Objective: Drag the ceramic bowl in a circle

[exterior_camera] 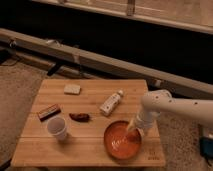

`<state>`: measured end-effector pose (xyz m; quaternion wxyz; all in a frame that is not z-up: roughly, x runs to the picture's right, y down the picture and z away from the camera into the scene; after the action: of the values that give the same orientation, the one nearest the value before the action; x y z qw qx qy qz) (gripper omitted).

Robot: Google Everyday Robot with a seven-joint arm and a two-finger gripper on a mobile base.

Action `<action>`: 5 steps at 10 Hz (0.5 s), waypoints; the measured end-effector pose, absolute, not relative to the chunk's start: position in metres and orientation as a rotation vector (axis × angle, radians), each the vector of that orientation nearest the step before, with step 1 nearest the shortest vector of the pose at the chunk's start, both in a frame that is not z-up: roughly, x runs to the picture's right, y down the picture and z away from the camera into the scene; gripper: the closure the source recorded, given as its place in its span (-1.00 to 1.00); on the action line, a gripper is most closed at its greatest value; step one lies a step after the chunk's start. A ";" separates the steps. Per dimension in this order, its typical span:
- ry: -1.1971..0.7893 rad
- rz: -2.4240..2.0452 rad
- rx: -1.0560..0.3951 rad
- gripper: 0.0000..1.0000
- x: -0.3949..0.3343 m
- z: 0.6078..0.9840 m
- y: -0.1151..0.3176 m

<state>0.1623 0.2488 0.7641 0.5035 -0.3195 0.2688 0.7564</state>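
Note:
The ceramic bowl (123,141), wide, shallow and glossy orange-red, sits on the wooden table (85,150) near its front right corner. My gripper (134,127) comes down from the white arm (170,106) on the right and is at the bowl's far right rim, its tip just inside the rim. The gripper is open and holds nothing that I can see. Whether it touches the bowl's inner wall cannot be told.
On the table are a small white cup (57,128) at front left, a dark brown lump (79,117), a wrapped bar (49,112), a pale block (72,89) and a white bottle (111,102) lying just behind the bowl. The table's right edge runs close to the bowl.

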 end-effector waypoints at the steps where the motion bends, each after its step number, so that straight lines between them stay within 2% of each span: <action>1: 0.654 1.826 -0.778 -0.30 0.160 0.766 0.253; 2: 0.659 1.827 -0.781 -0.30 0.160 0.767 0.255; 5: 0.668 1.834 -0.809 0.13 0.159 0.770 0.265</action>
<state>0.1593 0.2649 0.7699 0.4919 -0.3334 0.2751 0.7558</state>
